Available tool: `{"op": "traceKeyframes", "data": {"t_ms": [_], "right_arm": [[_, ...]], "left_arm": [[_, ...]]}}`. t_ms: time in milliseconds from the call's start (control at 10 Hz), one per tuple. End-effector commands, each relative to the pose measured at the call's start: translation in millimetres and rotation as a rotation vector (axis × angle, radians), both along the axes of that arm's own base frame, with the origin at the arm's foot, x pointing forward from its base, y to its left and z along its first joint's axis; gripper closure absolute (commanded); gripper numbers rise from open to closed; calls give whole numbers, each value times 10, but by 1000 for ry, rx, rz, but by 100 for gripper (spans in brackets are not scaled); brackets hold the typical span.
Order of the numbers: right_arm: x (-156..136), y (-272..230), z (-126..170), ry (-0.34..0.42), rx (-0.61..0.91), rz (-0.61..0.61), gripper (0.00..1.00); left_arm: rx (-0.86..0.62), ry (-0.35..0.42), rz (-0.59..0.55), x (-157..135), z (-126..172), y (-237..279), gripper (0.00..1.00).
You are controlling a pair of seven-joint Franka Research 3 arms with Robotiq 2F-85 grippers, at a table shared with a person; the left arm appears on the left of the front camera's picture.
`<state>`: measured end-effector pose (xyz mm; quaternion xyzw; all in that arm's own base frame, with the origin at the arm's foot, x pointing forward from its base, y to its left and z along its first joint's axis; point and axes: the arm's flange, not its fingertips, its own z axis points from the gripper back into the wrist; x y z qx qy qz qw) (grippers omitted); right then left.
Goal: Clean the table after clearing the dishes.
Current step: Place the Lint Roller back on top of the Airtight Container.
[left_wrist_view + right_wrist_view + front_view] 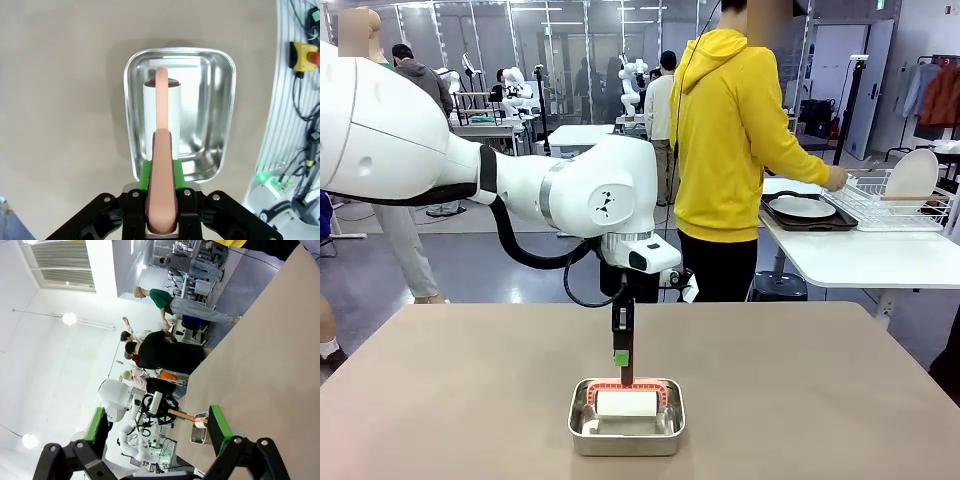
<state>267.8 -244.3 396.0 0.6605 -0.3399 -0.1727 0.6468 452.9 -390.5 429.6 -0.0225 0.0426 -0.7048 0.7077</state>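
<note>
While the left gripper [161,197] pinches the pink handle [162,170] of the lint roller [162,107] in the steel pan [626,417] at the lower centre of the table [800,380], we judge it light, rigid, best held by that handle, and the right gripper [157,427] is spread, empty.

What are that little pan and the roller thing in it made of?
The pan looks like polished steel: its walls shine and mirror the roll. The roller's handle, held in the left tool, seems a smooth salmon-pink plastic with a soft sheen. Its white roll looks like matte paper, perhaps sticky sheets; I can't be sure. The table looks matte beige laminate.
</note>
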Motion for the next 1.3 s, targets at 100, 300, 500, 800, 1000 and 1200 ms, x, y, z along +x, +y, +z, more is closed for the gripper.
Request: {"op": "traceKeyframes", "data": {"t_ms": [100,300,500,800,1000,1200], "right_arm": [[-36,11,23,-7,-1,5,0],[-36,11,23,-7,-1,5,0],[-36,11,23,-7,-1,5,0],[-36,11,23,-7,-1,5,0],[-36,11,23,-7,-1,5,0],[-36,11,23,-7,-1,5,0]], "left_arm": [[26,-39,28,80,-13,-7,54],[15,-36,34,72,26,7,35],[-7,-23,37,47,47,2,15],[-1,-45,64,35,112,26,2],[5,-30,35,86,63,-20,0],[5,-30,35,86,63,-20,0]]}}
